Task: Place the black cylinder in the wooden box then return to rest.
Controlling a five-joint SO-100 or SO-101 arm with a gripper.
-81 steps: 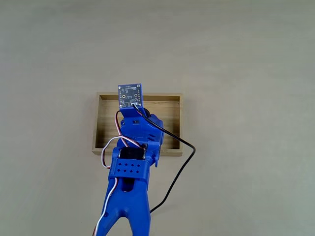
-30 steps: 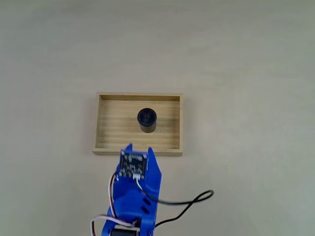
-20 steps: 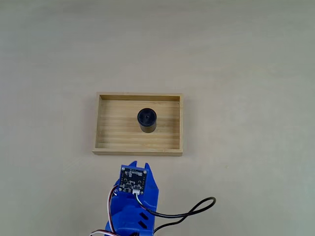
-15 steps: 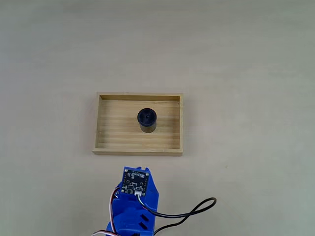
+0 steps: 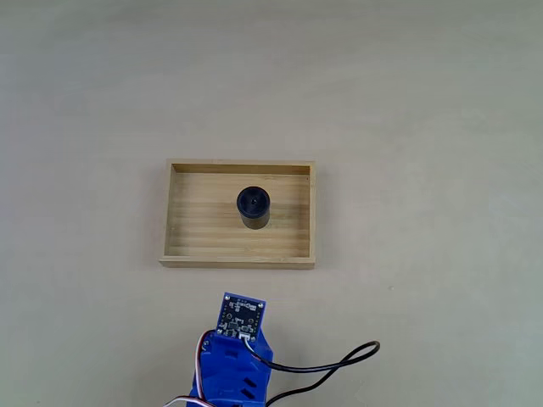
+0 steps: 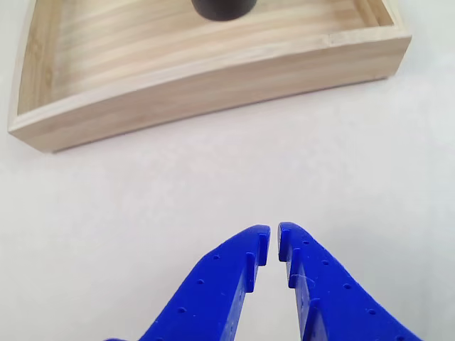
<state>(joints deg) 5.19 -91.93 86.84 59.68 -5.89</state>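
The black cylinder (image 5: 253,206) stands upright near the middle of the wooden box (image 5: 175,222), free of any grip. In the other view its lower part (image 6: 222,8) shows at the top edge, inside the box (image 6: 213,78). My blue arm (image 5: 235,365) sits at the bottom of the fixed view, below the box, with the small circuit board (image 5: 242,315) on top hiding the fingers. In the other view my gripper (image 6: 274,236) rises from the bottom edge, its tips almost touching and nothing between them, well short of the box's near wall.
A black cable (image 5: 339,359) loops on the table to the right of the arm. The pale tabletop (image 5: 424,127) surrounds the box on all sides.
The arm has drawn back from over the box toward the bottom of the fixed view. The cylinder, hidden under the arm at first, now stands uncovered in the box.
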